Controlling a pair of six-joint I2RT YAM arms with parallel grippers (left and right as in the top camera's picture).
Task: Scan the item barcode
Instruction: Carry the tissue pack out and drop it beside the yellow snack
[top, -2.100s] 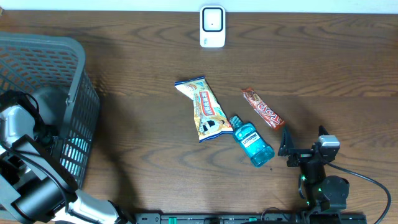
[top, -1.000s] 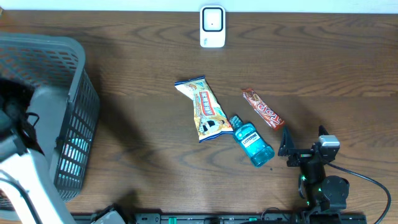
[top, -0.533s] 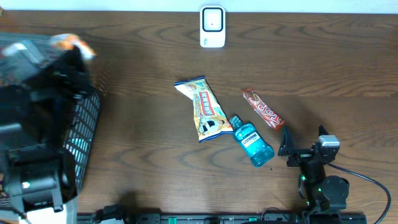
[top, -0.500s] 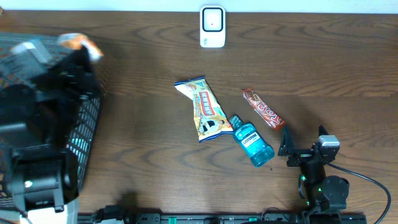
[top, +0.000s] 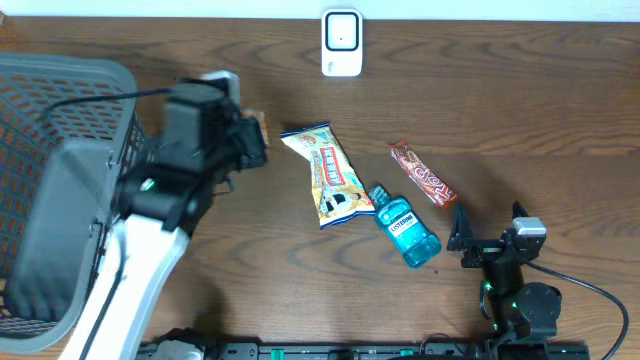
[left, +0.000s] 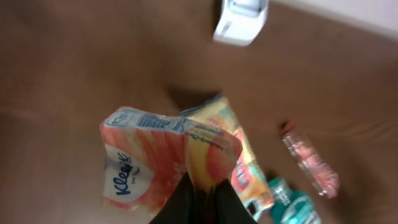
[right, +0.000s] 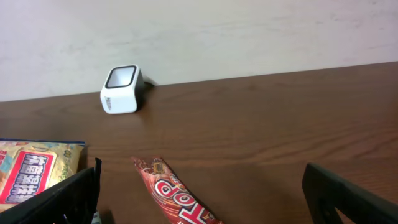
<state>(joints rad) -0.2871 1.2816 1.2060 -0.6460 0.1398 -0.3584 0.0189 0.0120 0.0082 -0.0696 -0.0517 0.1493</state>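
Observation:
My left gripper (top: 250, 140) is shut on an orange and white Kleenex tissue pack (left: 146, 155), pinching its edge between the black fingers (left: 186, 202). It holds the pack above the table, just left of the snack bag. In the overhead view only an orange corner of the pack (top: 259, 126) shows past the arm. The white scanner (top: 341, 43) stands at the table's far edge, and shows up again as the blurred scanner (left: 241, 22) and the scanner (right: 121, 89). My right gripper (top: 466, 243) rests open at the near right with nothing between its fingers.
A grey mesh basket (top: 60, 120) fills the left side under my left arm. A yellow snack bag (top: 328, 175), a teal mouthwash bottle (top: 405, 228) and a red candy bar (top: 423, 175) lie mid-table. The candy bar (right: 180, 199) lies just ahead of my right gripper (right: 208, 196).
My left arm has risen out of the basket and swung right over the table, carrying the tissue pack. The right arm and the items on the table have not moved.

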